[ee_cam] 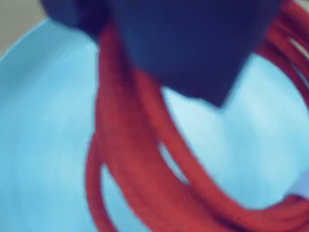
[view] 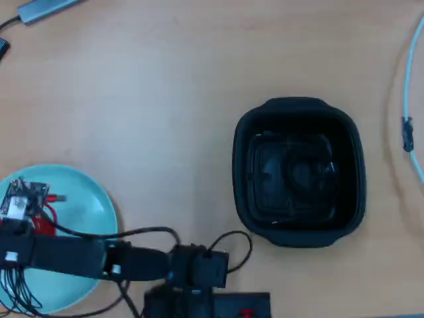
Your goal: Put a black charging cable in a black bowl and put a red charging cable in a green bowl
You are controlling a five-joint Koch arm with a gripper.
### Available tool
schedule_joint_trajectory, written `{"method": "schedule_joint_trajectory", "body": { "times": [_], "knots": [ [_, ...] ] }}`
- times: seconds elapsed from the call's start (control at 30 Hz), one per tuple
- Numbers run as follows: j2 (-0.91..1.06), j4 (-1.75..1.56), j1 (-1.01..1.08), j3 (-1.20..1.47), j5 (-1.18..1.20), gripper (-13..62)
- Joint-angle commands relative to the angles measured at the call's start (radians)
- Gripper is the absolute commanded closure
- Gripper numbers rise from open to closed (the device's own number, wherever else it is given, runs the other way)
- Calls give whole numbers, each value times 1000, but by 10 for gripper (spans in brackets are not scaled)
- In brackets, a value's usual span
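Note:
The wrist view is blurred and close. The red charging cable [ee_cam: 140, 159] hangs in thick loops over the pale floor of the green bowl [ee_cam: 43, 145]. Its strands run up between the two dark jaws of my gripper [ee_cam: 113, 46], which is shut on them. In the overhead view the arm reaches left over the green bowl [view: 93, 205], and a bit of the red charging cable [view: 48, 222] shows beside the gripper [view: 26, 222]. The black bowl [view: 298, 122] stands apart at the right. Its inside is too dark to tell whether the black charging cable lies there.
The arm's base [view: 199, 295] and its thin black wires sit at the bottom edge of the overhead view. A pale cable [view: 409, 112] curves along the right edge. A grey adapter [view: 43, 8] lies at the top left.

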Motion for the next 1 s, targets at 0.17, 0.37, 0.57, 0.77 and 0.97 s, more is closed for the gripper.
{"method": "schedule_joint_trajectory", "body": {
  "times": [0.17,0.37,0.57,0.77,0.97],
  "knots": [
    [-35,-12,-3,3,-29,499],
    [-32,-9,-5,164,-51,235],
    [28,35,-2,221,-29,70],
    [184,103,75,181,15,117],
    [325,150,330,176,-109,306]
  ]
}}
